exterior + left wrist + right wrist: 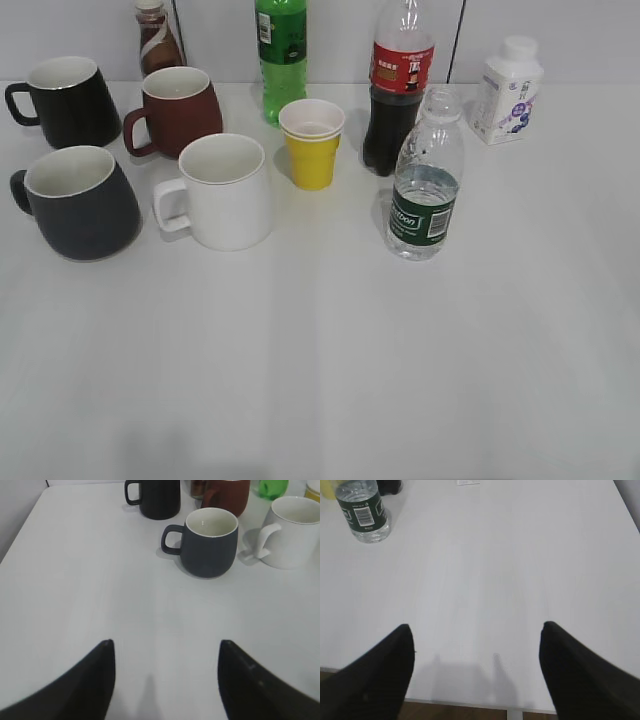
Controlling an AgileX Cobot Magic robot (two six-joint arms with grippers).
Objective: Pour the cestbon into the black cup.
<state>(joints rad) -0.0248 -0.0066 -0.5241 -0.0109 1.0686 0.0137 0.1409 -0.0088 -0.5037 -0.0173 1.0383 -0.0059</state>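
The cestbon [425, 190] is a small clear bottle with a dark green label and no cap. It stands upright right of centre and also shows in the right wrist view [363, 511] at the top left. The black cup [80, 202] is a matte charcoal mug with an off-white inside, at the left front of the group; it also shows in the left wrist view [208, 542]. My left gripper [165, 645] is open and empty, well short of the cup. My right gripper [477, 627] is open and empty near the table's front edge. Neither gripper shows in the exterior view.
Around them stand a glossy black mug [70, 100], a maroon mug [178, 110], a white mug [222, 190], a yellow paper cup [312, 143], a green soda bottle [281, 55], a red-labelled cola bottle [397, 90], a small white bottle [506, 92] and a brown bottle [156, 38].
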